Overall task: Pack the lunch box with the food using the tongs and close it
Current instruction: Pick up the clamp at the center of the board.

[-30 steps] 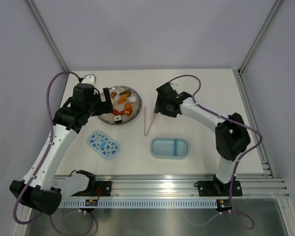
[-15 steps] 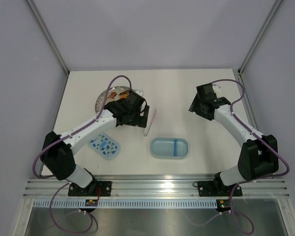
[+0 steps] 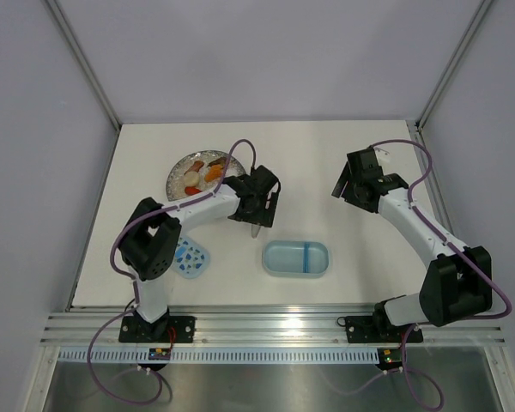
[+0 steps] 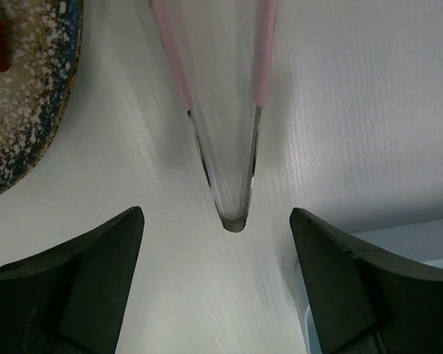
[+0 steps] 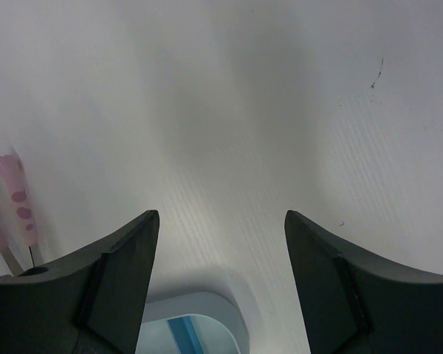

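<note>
The lunch box (image 3: 296,257) looks like smooth, translucent pale blue plastic with a soft sheen. To its left, the lid (image 3: 189,256) is opaque light blue plastic with flecks. The table (image 4: 354,110) under it is white and matt, with a fine ribbed grain. Beyond the lunch box, the tongs (image 4: 264,66) are shiny metal at the joined end and pink along the arms. The plate (image 4: 22,125) by them looks glazed and speckled. The left gripper (image 4: 215,221) has matt black plastic fingers (image 4: 81,287). Nearer than the lunch box runs a grooved metal rail (image 3: 275,328).
</note>
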Action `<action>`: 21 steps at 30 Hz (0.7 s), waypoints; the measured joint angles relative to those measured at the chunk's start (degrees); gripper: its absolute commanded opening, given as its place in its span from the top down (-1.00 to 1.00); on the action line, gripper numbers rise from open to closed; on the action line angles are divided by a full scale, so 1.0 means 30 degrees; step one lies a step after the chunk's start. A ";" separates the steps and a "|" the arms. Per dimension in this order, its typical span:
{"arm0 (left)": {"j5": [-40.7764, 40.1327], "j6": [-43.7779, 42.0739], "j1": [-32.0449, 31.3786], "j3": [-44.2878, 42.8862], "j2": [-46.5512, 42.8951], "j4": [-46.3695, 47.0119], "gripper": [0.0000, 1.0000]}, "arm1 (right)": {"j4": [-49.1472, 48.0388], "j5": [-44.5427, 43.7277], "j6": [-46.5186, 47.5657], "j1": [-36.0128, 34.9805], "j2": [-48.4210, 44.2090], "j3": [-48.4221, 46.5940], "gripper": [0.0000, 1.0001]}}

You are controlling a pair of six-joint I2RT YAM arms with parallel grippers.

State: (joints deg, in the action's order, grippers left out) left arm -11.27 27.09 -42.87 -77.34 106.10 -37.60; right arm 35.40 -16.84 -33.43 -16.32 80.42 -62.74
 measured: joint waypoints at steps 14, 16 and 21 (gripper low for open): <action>0.0095 0.0517 -0.0007 -0.0488 0.2506 0.1071 -0.23 | 0.0007 0.0146 0.0080 -0.0007 -0.0036 0.0277 -0.55; 0.0087 0.0590 -0.0007 -0.0576 0.2637 0.1173 -0.18 | 0.0015 0.0153 0.0080 -0.0007 -0.0080 0.0437 -0.55; 0.0015 0.0590 0.0058 -0.0678 0.2798 0.1581 -0.13 | 0.0044 0.0160 0.0124 -0.0007 -0.0182 0.0685 -0.55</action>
State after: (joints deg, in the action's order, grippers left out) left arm -11.22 28.86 -42.70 -79.37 114.50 -32.86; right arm 35.53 -16.36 -33.06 -16.34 79.88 -60.69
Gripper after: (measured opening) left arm 0.572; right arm 0.775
